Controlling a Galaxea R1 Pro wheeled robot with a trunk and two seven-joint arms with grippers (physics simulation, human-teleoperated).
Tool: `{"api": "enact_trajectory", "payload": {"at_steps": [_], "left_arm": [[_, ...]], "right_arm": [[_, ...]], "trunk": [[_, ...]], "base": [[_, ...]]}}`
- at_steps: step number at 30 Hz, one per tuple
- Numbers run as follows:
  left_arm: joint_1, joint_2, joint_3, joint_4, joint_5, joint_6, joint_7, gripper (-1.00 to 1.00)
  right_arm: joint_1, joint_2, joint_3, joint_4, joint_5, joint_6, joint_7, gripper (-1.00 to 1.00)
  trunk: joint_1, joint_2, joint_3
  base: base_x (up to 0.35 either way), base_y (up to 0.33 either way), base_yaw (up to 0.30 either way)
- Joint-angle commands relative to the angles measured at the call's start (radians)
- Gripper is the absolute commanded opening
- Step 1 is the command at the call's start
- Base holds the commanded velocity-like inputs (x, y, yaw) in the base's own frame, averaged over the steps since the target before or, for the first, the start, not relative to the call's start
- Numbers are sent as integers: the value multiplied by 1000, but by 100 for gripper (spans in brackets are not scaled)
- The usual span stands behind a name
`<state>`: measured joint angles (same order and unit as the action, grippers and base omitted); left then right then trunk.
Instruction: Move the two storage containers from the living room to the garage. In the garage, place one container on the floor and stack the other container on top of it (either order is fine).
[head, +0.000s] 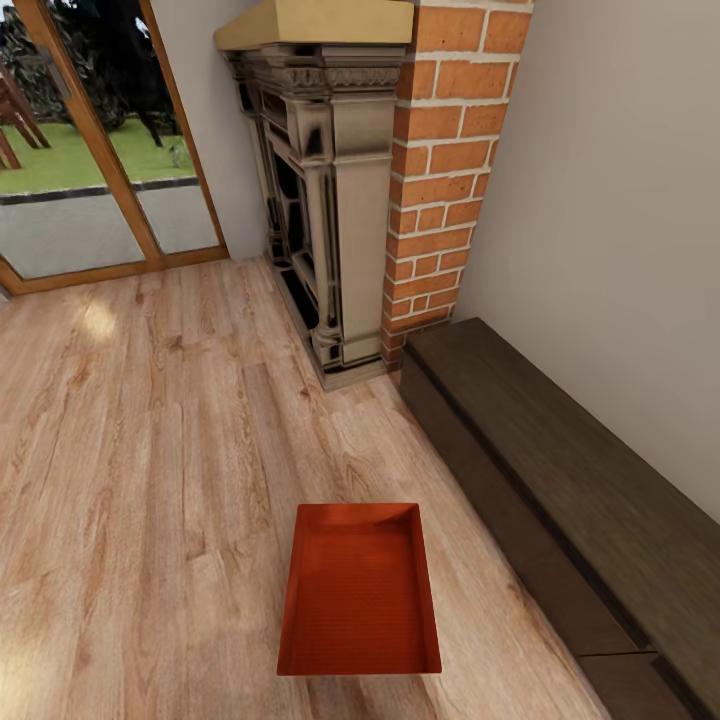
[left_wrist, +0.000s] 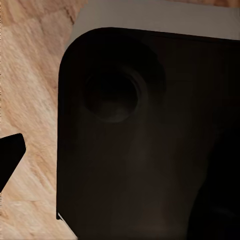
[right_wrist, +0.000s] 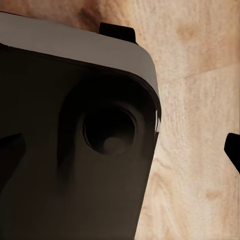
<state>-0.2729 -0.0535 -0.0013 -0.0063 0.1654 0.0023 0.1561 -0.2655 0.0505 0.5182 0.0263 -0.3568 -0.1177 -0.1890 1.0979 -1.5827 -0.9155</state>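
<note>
One orange-red storage container (head: 360, 590) lies flat on the light wood-plank floor (head: 150, 450) of the living room, low in the head view and close in front of me. It is empty, with its long side pointing away from me. My left gripper (left_wrist: 120, 165) hangs open over a dark rounded part of my own body, one dark fingertip (left_wrist: 10, 157) at the picture's edge. My right gripper (right_wrist: 120, 150) is open too, its fingertips (right_wrist: 233, 150) far apart, with nothing between them. The garage is out of view.
A long dark brown bench (head: 560, 480) runs along the white wall to the right of the container. Beyond it stands the red brick fireplace (head: 440, 180) with its beige carved surround (head: 320, 230). A wood-framed glass door (head: 90, 180) is at the far left.
</note>
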Motion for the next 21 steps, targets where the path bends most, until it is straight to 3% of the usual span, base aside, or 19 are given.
{"api": "enact_trajectory", "payload": {"at_steps": [1, 4, 6, 12, 16, 17, 20, 21], "left_arm": [[0, 0, -1, -1, 6, 3, 6, 100], [0, 4, 2, -17, 10, 8, 11, 100], [-2, 13, 3, -110, 11, 32, 12, 100], [-7, 29, 1, -370, 6, 242, 12, 100], [-18, 34, 1, -420, 3, 304, 11, 100], [-108, 28, 0, -387, 0, 318, 10, 100], [-190, 22, -1, -326, -2, 310, 10, 100], [-288, -16, -10, -286, -23, 307, 11, 100]], "right_arm": [[-1, 2, 9, 0, -8, -6, -1, 100], [-1, 6, 11, -28, -11, 8, -2, 100], [2, 7, 10, -124, -14, 65, -3, 100], [-16, 6, 9, -309, -20, 200, -10, 100], [-116, 7, 6, -330, -29, 225, -50, 100], [-227, 6, 6, -323, -74, 226, -75, 100], [-297, 10, 6, -286, -86, 221, -81, 100], [-391, 12, 8, -217, -91, 194, -84, 100]], "trunk": [[0, 0, -1], [0, 0, -1], [0, 0, -1], [0, 0, -1], [0, 0, -1], [0, 0, -1], [0, 0, -1], [0, 0, -1]], "base": [[0, 0, 0], [0, 0, 0], [0, 0, 0], [0, 0, 0], [0, 0, 0], [0, 0, 0], [0, 0, 0], [0, 0, 0]]}}
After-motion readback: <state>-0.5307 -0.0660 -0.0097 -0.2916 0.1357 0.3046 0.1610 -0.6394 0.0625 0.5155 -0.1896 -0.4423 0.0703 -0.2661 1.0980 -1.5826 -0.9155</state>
